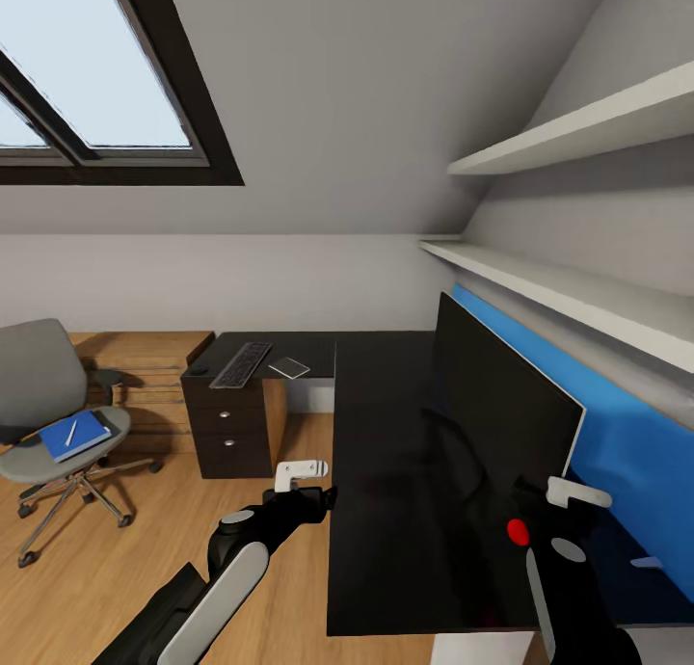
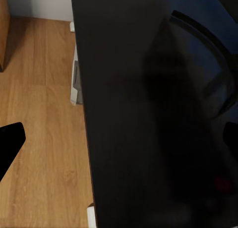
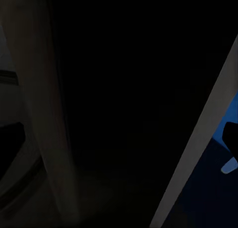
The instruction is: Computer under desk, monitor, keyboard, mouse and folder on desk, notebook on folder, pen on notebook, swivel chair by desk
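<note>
- While the monitor (image 1: 501, 405) stands on the glossy black desk (image 1: 386, 511) at right, the right gripper (image 1: 569, 499) reaches up beside its near edge; the left gripper (image 1: 301, 472) hovers at the desk's left edge. Whether either is spread, I cannot tell.
- Far left, the keyboard (image 1: 241, 364) lies on the desk; the folder (image 1: 75, 436) rests on the grey padded swivel chair (image 1: 48, 414).
- Left wrist view: desk (image 2: 148, 114) beside plank floor (image 2: 39, 139).
- Right wrist view: dark monitor (image 3: 134, 89), very close.

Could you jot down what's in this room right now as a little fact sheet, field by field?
room: attic bedroom, wood floor, skylight
desk: black, L-shaped
monitor: upright on the desk, near the right arm
keyboard: on the desk's far wing
swivel chair: left, apart from the desk
folder: on the chair seat, pen on top
left gripper: beside the desk edge
</note>
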You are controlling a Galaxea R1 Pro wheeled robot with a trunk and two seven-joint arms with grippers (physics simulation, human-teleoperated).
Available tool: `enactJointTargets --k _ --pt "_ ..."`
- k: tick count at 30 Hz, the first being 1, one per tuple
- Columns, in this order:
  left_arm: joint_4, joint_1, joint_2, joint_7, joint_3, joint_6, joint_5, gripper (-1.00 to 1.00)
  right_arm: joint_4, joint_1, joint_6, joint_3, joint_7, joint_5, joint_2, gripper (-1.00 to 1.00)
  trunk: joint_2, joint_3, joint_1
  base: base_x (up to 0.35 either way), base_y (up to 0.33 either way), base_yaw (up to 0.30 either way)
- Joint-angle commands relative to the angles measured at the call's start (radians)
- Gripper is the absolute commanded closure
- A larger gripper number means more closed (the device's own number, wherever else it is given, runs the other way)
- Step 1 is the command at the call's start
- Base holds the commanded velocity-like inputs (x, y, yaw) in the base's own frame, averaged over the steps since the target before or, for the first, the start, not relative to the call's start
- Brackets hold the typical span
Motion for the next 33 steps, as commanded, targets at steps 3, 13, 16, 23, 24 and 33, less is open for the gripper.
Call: enactJointTargets --k 3,13,16,23,24,33 --pt "-0.001 -0.001 0.001 0.010 -0.003 0.000 0.010 -1.00 -0.001 -0.001 0.008 -0.001 0.000 0.010 0.001 -1.00 -0.001 -0.002 0.000 0.000 0.000 0.000" --pt "-0.001 -0.001 0.001 0.010 -0.003 0.000 0.010 -1.00 0.014 -0.001 0.007 -0.001 0.000 0.010 0.001 -1.00 -0.001 -0.002 0.000 -0.080 -0.044 0.000" --pt "-0.001 -0.001 0.001 0.010 -0.003 0.001 0.010 -1.00 0.017 -0.001 0.007 -0.001 0.000 0.010 0.001 -1.00 -0.001 -0.002 0.000 -0.271 -0.047 0.000" --pt "-0.001 -0.001 0.001 0.009 -0.003 0.001 0.011 -1.00 0.019 -0.001 0.006 -0.001 0.000 0.010 0.000 -1.00 -0.001 -0.002 0.000 -0.319 -0.011 0.000" --pt "-0.001 -0.001 0.001 0.009 -0.003 0.001 0.011 -1.00 0.019 -0.001 0.006 -0.001 0.000 0.010 0.001 -1.00 -0.001 -0.002 0.000 -0.331 -0.002 0.000" --pt "-0.001 -0.001 0.001 0.009 -0.002 0.001 0.010 -1.00 0.022 -0.001 0.006 -0.001 0.002 0.010 0.001 -1.00 -0.001 -0.002 0.000 -0.334 0.000 0.000"
